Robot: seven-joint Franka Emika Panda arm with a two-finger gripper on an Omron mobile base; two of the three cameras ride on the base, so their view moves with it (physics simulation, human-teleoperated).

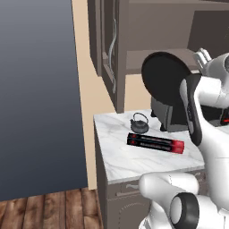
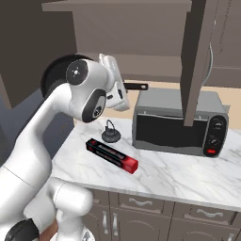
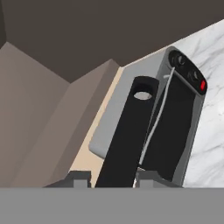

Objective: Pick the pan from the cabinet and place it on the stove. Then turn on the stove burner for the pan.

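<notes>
Pan (image 1: 164, 79) is airborne in front and to the left of the toaster oven (image 2: 176, 123), at one o'clock from the teapot (image 1: 139, 123); the gripper (image 3: 107, 177) pinches its handle (image 3: 127, 133). Swinging wide, it could clip the open cabinet door (image 2: 197, 56).

pan (image 1: 164, 78): matte black | counter (image 1: 120, 156): polished white marble | cabinet (image 1: 105, 49): wood

Black pan (image 1: 164, 79) tilted in the air, before open cabinet (image 1: 107, 49).
</notes>
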